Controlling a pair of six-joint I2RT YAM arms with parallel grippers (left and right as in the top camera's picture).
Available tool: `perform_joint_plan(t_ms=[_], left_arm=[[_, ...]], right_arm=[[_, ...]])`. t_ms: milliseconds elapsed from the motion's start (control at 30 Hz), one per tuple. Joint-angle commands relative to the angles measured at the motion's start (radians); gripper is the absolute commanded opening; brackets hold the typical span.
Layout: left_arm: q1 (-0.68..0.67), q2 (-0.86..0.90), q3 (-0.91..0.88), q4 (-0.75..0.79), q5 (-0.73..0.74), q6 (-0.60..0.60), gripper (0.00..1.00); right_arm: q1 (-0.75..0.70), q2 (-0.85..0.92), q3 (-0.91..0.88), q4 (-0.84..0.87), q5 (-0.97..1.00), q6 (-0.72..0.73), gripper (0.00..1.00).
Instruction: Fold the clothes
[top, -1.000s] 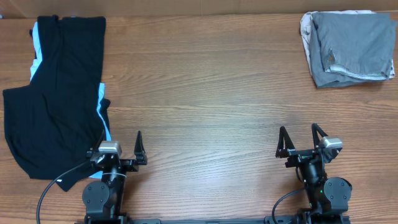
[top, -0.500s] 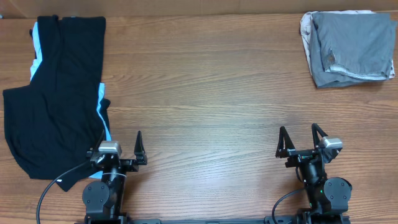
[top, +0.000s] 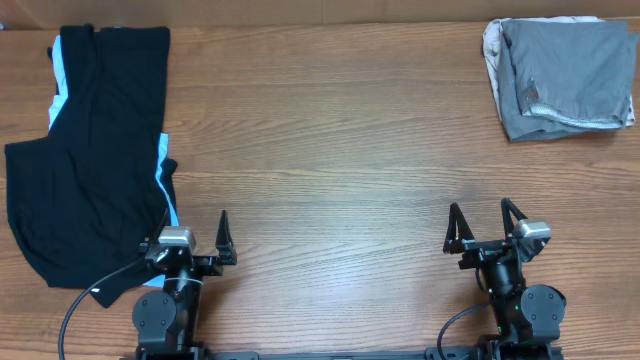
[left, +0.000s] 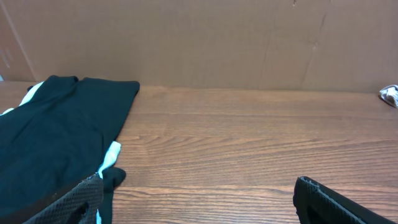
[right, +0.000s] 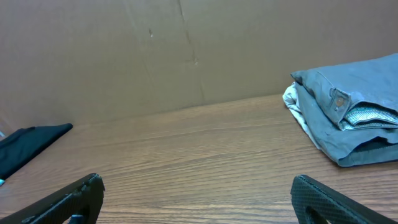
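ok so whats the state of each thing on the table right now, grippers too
black garment: unfolded, spread out and rumpled
light blue garment: under the black one, only edges showing
grey garment: folded
off-white garment: under the grey one, mostly hidden
left gripper: open, empty
right gripper: open, empty

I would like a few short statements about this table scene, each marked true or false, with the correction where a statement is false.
1. The black garment lies on the left part of the table. True.
2. The grey garment is spread flat in the table's middle. False: it lies folded at the far right corner.
3. Both arms' jaws stand open and empty. True.
4. The off-white garment lies on top of the grey one. False: it lies underneath and shows at the grey one's left edge.
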Motion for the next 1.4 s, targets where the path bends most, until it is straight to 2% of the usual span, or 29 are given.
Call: perform_joint_plan(t_ms=[0,533,700,867,1000,1133,1267,1367], left_arm=[[0.007,-0.013,-0.004,-0.002,0.008,0.023,1.00],[0.007,-0.013,-0.004,-0.002,0.008,0.023,1.00],[0.005,-0.013,-0.004,0.000,0.014,-0.015,1.00],[0.005,-0.013,0.017,0.092,0.013,-0.016,1.00],[0.005,0.025,0.172,-0.013,0.010,-0.013,1.00],[0.005,0.160,0.393,-0.135,0.008,0.037,1.00],[0.005,0.370,0.649,-0.297,0.015,0.042,1.00],[0.005,0.547,0.870,-0.491,0.023,0.043,1.00]], right_arm=[[0.006,-0.011,-0.010,0.004,0.010,0.001,1.00],[0.006,-0.011,-0.010,0.004,0.002,0.002,1.00],[0.006,-0.011,-0.009,0.033,-0.023,0.002,1.00],[0.006,-0.011,0.060,0.011,-0.093,0.002,1.00],[0.006,0.002,0.174,0.008,-0.116,0.001,1.00],[0.006,0.087,0.331,-0.041,-0.132,-0.047,1.00],[0.006,0.270,0.542,-0.161,-0.150,-0.087,1.00],[0.006,0.439,0.695,-0.266,-0.153,-0.087,1.00]])
